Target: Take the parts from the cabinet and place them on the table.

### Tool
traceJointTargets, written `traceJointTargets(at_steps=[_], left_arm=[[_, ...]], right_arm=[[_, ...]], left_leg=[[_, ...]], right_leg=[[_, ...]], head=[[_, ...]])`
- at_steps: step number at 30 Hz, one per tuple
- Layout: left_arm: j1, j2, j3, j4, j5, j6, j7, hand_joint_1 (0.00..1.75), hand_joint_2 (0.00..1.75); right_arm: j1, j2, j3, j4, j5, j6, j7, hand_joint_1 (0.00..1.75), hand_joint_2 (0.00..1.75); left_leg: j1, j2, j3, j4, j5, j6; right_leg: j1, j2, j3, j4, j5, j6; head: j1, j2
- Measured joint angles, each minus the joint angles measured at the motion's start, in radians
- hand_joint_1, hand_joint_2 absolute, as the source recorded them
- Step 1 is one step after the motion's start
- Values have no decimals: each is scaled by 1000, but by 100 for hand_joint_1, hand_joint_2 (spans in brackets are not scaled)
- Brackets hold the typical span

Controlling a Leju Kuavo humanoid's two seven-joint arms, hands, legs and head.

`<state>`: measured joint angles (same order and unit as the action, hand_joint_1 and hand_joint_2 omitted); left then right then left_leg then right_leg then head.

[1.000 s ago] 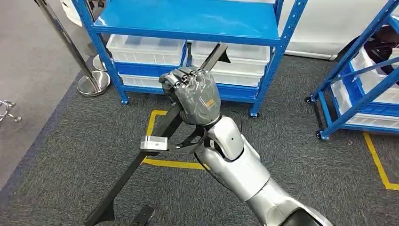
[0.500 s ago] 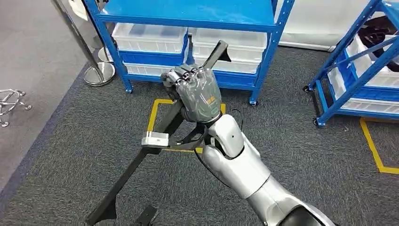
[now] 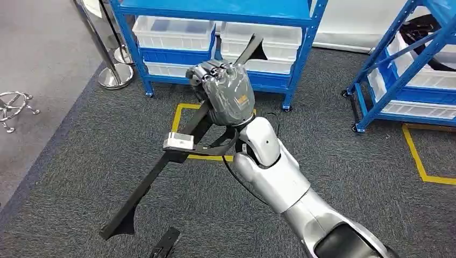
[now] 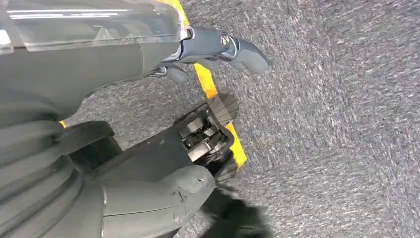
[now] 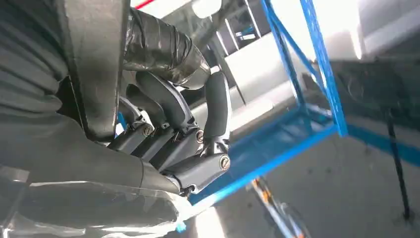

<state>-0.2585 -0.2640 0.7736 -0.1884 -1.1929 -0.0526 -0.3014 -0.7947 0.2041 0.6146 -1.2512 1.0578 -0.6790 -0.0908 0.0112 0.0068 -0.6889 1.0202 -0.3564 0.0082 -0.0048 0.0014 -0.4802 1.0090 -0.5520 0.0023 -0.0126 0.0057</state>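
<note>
Right hand (image 3: 226,99) is clamped around a long flat black part (image 3: 161,177), which slants from 1 o'clock near the blue cabinet (image 3: 215,13) down to 7 o'clock over grey carpet (image 3: 80,161). White plastic bins (image 3: 172,35) sit on the cabinet's lower shelf. Left hand (image 4: 148,163) hangs with fingers open, holding nothing.

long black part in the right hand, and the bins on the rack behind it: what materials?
Black part: matte black, flat, thin, straight edges; likely painted metal or plastic, cannot tell which. Right robot hand grips it. Bins: translucent white, ribbed rims, probably moulded plastic. Rack: glossy blue perforated uprights, likely painted steel.
</note>
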Motion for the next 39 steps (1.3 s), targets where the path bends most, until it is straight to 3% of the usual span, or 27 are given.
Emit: traceJointTargets(at_steps=[2, 3, 4, 5, 6, 7, 8, 9, 10, 12, 13, 14, 15, 18, 19, 21, 23, 24, 26, 28, 29, 30, 33, 34, 35, 37, 39], left_arm=[[-4, -2, 0, 0, 0, 0, 2, 0, 175], [-2, -2, 0, 0, 0, 0, 2, 0, 175], [-1, -2, 0, 0, 0, 0, 3, 0, 175], [1, -2, 0, 0, 0, 0, 5, 0, 175], [2, -2, 0, 0, 0, 0, 5, 0, 175], [2, -2, 0, 0, -3, -1, 5, 0, 175], [2, -2, 0, 0, -3, -1, 5, 0, 175], [2, -2, 0, 0, -3, -1, 5, 0, 175], [2, -2, 0, 0, -5, -2, 5, 0, 175], [1, -2, 0, 0, -8, -2, 5, 0, 175], [-2, -2, 0, 0, -10, -2, 5, 0, 175], [-5, -1, 0, 0, -10, -2, 4, 0, 175], [-7, -1, 0, 0, -10, -2, 3, 0, 175], [-6, -2, 0, 0, -10, -3, 2, 0, 175], [-7, -3, 0, 0, -10, -3, 2, 0, 175], [-11, -3, 0, 0, -8, -3, 2, 0, 175], [-10, -3, 0, 0, -8, -3, 2, 0, 175], [-10, -3, 0, 0, -9, -3, 1, 0, 175], [-10, -4, -1, 0, -9, -3, -2, 0, 175], [-10, -4, -2, 0, -9, -3, -5, 0, 175], [-10, -4, -3, 0, -9, -1, -7, 0, 175], [-11, -5, -4, 0, -9, 0, -10, 0, 175], [-9, -5, -6, 0, -8, 3, -13, 0, 175], [-7, -5, -6, 0, -8, 3, -13, 0, 175], [-4, -5, -7, 0, -7, 3, -14, 0, 175], [-1, -5, -7, 0, -6, 4, -14, 0, 175], [2, -5, -8, 0, -3, 6, -15, 0, 175]], right_arm=[[-6, 0, -1, 5, -5, -1, 0, 175, 175], [-4, -1, -2, 10, -7, -1, 0, 175, 175], [-5, -1, -2, 15, -10, -1, 0, 175, 175], [-5, -1, -2, 19, -11, 0, 0, 175, 175], [-5, -1, -2, 22, -12, -1, 0, 175, 175], [-5, -1, -2, 25, -13, -1, -1, 175, 175], [-5, -1, -2, 28, -15, -2, -4, 175, 175], [-5, -1, -2, 31, -15, -3, -5, 175, 175], [-5, -1, -2, 34, -15, -3, -8, 175, 175], [-5, -1, -2, 38, -20, -3, -12, 175, 175], [-5, -1, -2, 38, -26, -3, -13, 175, 175], [-5, -1, -2, 38, -29, -3, -15, 175, 175], [-6, -1, -3, 38, -31, -3, -15, 175, 175], [-7, -2, -3, 39, -33, -4, -18, 175, 175], [-8, -3, -3, 42, -38, -2, -19, 175, 175], [-11, -3, -5, 43, -61, 4, -19, 175, 175], [-11, -4, -6, 47, -83, 21, -25, 175, 175], [-11, -5, -6, 49, -86, 23, -29, 175, 175], [-11, -8, -6, 51, -86, 35, -33, 175, 175], [-14, -9, -6, 51, -89, 53, -34, 175, 175], [-16, -9, -6, 50, -91, 64, -37, 175, 175], [-19, -9, -5, 46, -95, 74, -41, 175, 175], [-22, -12, -5, 43, -117, 90, -53, 175, 175], [-21, -13, -5, 44, -123, 93, -58, 175, 175], [-21, -13, -4, 42, -126, 95, -65, 175, 175], [-19, -13, -2, 34, -126, 95, -67, 175, 175], [-14, -14, -1, 31, -126, 95, -72, 175, 175]], left_leg=[[8, 1, -7, -16, 30, -12], [4, -1, -15, -20, 38, -20], [9, -2, -24, -8, 4, -22], [9, -3, -41, 34, -60, -21], [10, -3, -59, 106, -133, -23], [10, -3, -73, 183, -182, -26], [10, -3, -86, 257, -206, -28], [10, -3, -88, 309, -199, -29], [10, -3, -73, 321, -164, -28], [9, -3, 17, 229, -93, -22], [9, -3, 85, 141, -97, -18], [2, -4, 153, 51, -141, -15], [1, -4, 184, -13, -162, -10], [-5, -4, 167, -16, -142, 4], [7, 4, 161, -26, -126, 14], [5, 4, 135, -30, -100, 30], [4, 4, 105, -29, -78, 29], [4, 5, 89, -26, -67, 28], [5, 5, 62, -24, -48, 24], [5, 4, 42, -20, -35, 16], [6, 4, 38, -17, -28, 10], [2, 3, 30, -12, -24, 3], [4, 4, 24, -21, 2, -19], [9, 3, 17, -16, -4, -23], [9, 2, 5, 11, -40, -25], [10, 1, -45, 151, -141, -31], [10, 1, -89, 291, -191, -35]], right_leg=[[10, 0, -15, -4, 14, -5], [2, -2, -23, -13, 30, -14], [1, -9, -34, -16, 45, -23], [2, -9, -50, -15, 57, -38], [3, -9, -65, -14, 70, -40], [5, -9, -79, -12, 81, -42], [8, -10, -95, -10, 93, -43], [9, -10, -112, -6, 104, -43], [11, -10, -131, -2, 115, -42], [11, -9, -166, 11, 133, -38], [11, -9, -179, 18, 139, -35], [15, -8, -189, 25, 144, -30], [15, -10, -193, 30, 151, -25], [11, -12, -197, 20, 182, -8], [9, -4, -207, 30, 169, -3], [8, -1, -239, 111, 60, 7], [3, -1, -274, 259, -35, 16], [-1, -1, -282, 316, -41, 19], [-10, -2, -243, 308, 25, 23], [-13, -2, -140, 179, 75, 20], [-13, -1, -71, 90, 55, 13], [-5, -1, -25, 10, 28, 9], [3, -1, -32, -4, 30, -8], [-8, -5, -34, -12, 43, -20], [-6, -6, -41, -12, 51, -28], [-3, -7, -57, -11, 63, -38], [2, -7, -72, -9, 73, -40]], head=[[0, 0], [1, 0], [1, 0], [1, 0], [0, 0], [1, 0], [0, 0], [1, 0], [1, 0], [0, 0], [0, 0], [0, 0], [2, 0], [1, 0], [0, 0], [3, 0], [3, 0], [3, 0], [3, 0], [3, 0], [3, 0], [2, 0], [3, 0], [3, 0], [3, 0], [2, 0], [2, 0]])
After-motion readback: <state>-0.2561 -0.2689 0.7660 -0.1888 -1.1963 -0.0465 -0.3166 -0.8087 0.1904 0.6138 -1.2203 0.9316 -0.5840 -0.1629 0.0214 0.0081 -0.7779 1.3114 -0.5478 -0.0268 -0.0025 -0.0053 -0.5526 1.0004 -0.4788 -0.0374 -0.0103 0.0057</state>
